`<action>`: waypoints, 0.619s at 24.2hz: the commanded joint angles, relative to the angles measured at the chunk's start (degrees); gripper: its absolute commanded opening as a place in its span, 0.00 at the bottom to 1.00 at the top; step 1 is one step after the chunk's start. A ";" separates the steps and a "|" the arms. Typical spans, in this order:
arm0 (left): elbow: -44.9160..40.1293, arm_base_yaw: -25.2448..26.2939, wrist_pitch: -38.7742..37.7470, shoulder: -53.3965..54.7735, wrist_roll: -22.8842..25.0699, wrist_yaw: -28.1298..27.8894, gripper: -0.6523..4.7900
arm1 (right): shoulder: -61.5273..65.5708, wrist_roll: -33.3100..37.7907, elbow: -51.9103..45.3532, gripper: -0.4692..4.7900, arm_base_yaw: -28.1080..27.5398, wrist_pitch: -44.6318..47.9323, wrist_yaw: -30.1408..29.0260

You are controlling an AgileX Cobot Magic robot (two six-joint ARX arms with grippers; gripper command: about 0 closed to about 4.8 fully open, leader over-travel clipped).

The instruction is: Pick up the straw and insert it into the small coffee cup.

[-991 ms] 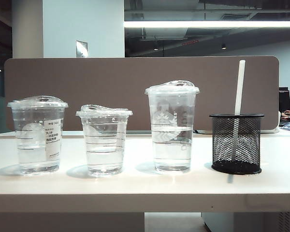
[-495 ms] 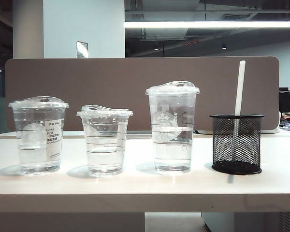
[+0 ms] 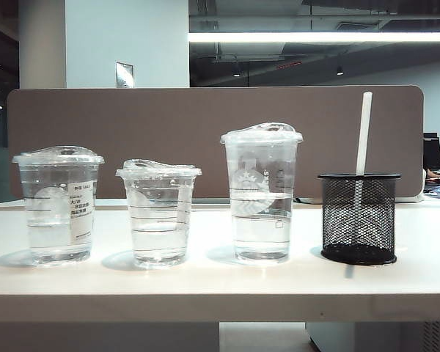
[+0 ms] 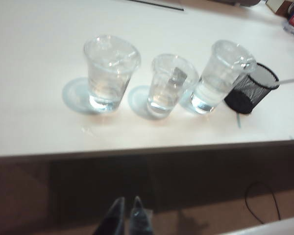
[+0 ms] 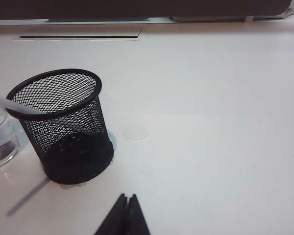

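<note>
Both pincers closed, empty: right pincer (image 5: 127, 215) near the mesh holder (image 5: 63, 122), left pincer (image 4: 125, 218) off the table (image 3: 205, 282). Recommend gripping straw (image 3: 363, 136) high, lifting vertically.

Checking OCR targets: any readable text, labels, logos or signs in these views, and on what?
Nothing can be read for certain.
White printed label on the wide clear cup: several lines, too small to read.
Faint round logo on the tallest cup: no legible words.
Wall sign behind the partition: blurred.
Small coffee cup, straw, mesh holder: no text.

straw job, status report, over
Left gripper and right gripper shut, empty, short of table. Straw upright in mesh holder. Small coffee cup lidded, unobstructed.
</note>
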 commanded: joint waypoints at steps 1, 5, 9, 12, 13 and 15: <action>0.31 0.02 5.20 0.09 0.50 2.80 0.16 | -0.07 0.00 -0.42 0.09 -0.02 0.85 0.04; 0.35 0.02 8.83 0.11 7.28 4.17 0.16 | -0.07 0.02 -0.42 0.09 0.00 0.87 -0.17; 0.35 0.02 9.03 0.11 16.59 13.18 0.16 | -0.07 16.02 0.07 0.09 -0.02 2.21 -1.90; 0.35 0.04 9.90 0.11 16.50 13.27 0.16 | -0.07 24.41 4.24 0.09 -0.09 2.08 -1.55; 0.35 0.04 9.88 0.11 16.48 13.29 0.16 | -0.07 23.19 8.52 0.08 -0.11 2.08 -0.07; 0.35 0.04 10.03 0.11 16.50 13.25 0.16 | -0.07 17.11 13.84 0.08 -0.13 2.05 2.67</action>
